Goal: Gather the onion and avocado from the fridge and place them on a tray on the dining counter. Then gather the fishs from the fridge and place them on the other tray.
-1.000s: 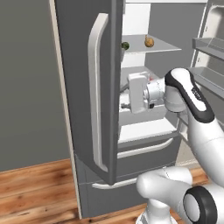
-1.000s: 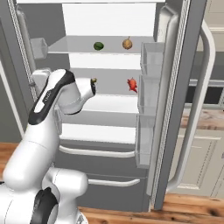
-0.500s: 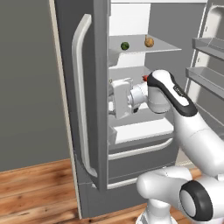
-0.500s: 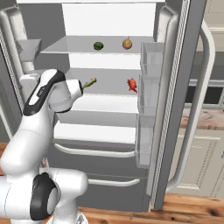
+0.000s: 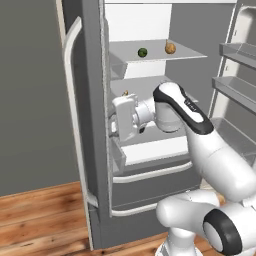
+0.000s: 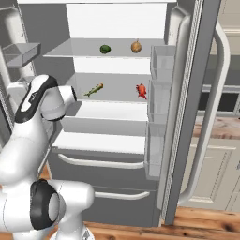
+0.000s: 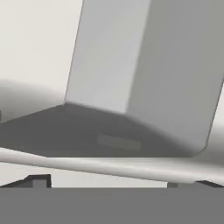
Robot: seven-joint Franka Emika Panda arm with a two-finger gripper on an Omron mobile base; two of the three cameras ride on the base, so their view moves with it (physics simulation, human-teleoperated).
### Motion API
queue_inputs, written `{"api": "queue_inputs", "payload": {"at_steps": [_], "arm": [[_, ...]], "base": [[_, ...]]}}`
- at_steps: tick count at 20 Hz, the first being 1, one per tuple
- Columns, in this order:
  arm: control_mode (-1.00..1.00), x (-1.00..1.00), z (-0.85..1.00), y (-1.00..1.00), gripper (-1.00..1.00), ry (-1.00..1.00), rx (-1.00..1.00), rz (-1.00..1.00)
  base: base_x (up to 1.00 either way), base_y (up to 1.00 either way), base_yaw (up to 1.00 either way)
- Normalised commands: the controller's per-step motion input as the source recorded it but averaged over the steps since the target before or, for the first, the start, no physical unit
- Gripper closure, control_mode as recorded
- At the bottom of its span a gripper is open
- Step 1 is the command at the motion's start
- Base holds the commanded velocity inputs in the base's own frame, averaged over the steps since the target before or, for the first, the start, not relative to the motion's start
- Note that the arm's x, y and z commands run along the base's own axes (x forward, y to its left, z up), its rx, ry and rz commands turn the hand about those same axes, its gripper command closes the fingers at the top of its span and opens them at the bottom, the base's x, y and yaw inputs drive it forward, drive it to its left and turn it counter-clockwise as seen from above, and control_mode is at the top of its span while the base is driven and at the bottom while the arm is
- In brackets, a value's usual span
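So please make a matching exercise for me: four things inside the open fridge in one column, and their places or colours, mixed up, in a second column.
Things:
1. avocado
2. onion
3. red fish
4. greenish fish

Descriptions:
A. middle shelf, right side, near the door bins
B. top shelf, dark green, left of the other round thing
C. middle shelf, long and thin, left side
D. top shelf, golden-brown

Pairs: 1-B, 2-D, 3-A, 4-C

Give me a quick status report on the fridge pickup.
Gripper open, empty, at left door. Onion and avocado on top shelf, untouched. Fish on shelf below.
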Motion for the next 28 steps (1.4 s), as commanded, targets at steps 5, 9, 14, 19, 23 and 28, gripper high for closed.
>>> {"api": "queue_inputs", "payload": {"at_steps": [5,9,14,19,23,28], "arm": [[-1.0,-0.31,0.0,0.31,-1.0,-0.09,0.0,0.0],[-1.0,-0.42,0.0,0.05,-1.0,-0.08,0.0,0.0],[-1.0,-0.65,0.0,-0.05,-1.0,-0.11,0.0,-0.05],[-1.0,-0.76,0.0,-0.46,-1.0,-0.14,0.0,-0.15],[-1.0,-0.66,0.03,-0.57,-1.0,-0.24,-0.12,-0.23],[-1.0,-0.44,0.2,-0.54,-1.0,-0.28,-0.28,-0.27]], "base": [[0.0,0.0,0.0],[0.0,0.0,0.0],[0.0,0.0,0.0],[0.0,0.0,0.0],[0.0,0.0,0.0],[0.0,0.0,0.0]]}}
